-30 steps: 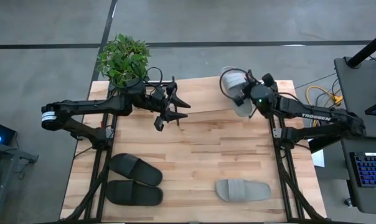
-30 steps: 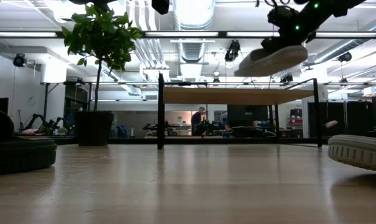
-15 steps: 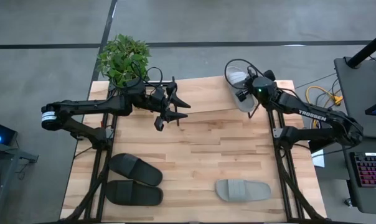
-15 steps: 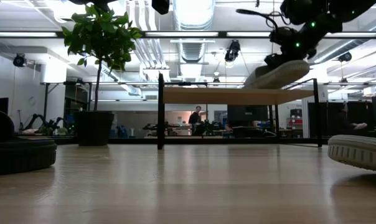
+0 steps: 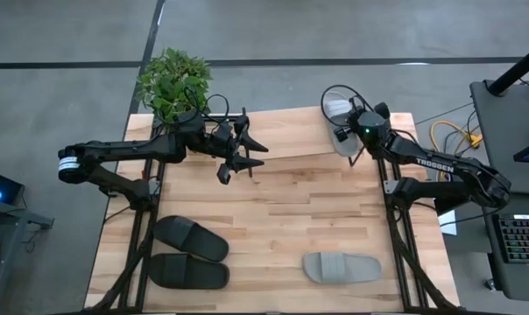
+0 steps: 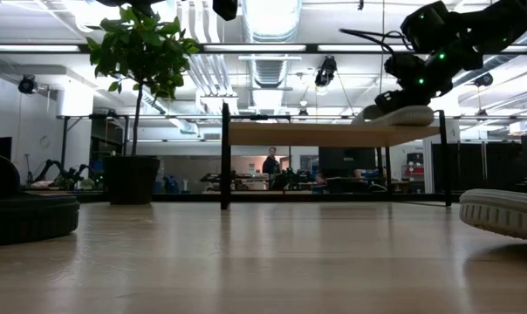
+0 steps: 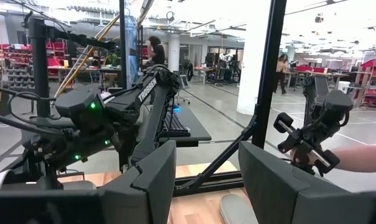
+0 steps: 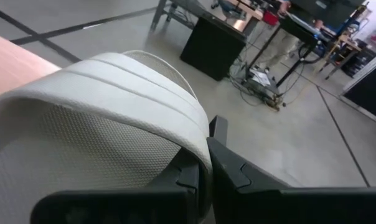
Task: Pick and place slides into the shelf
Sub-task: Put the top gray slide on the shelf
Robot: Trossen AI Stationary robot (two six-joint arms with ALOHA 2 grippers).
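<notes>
Right gripper (image 5: 345,133): clamped on grey slide (image 5: 338,120) at shelf (image 5: 291,138) end.
Left gripper (image 5: 256,154): fingers parted, empty.

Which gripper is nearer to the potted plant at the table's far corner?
Left. The left gripper hovers open just beside the potted plant; the right gripper, shut on a grey-white slide, is across the table by the shelf.

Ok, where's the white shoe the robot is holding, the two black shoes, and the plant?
held white slide (image 6: 401,113), low view: its sole edge, at the shelf top.
black slides (image 5: 191,238), high view: strap of the upper one.
plant (image 5: 172,80), high view: its leaves.
</notes>
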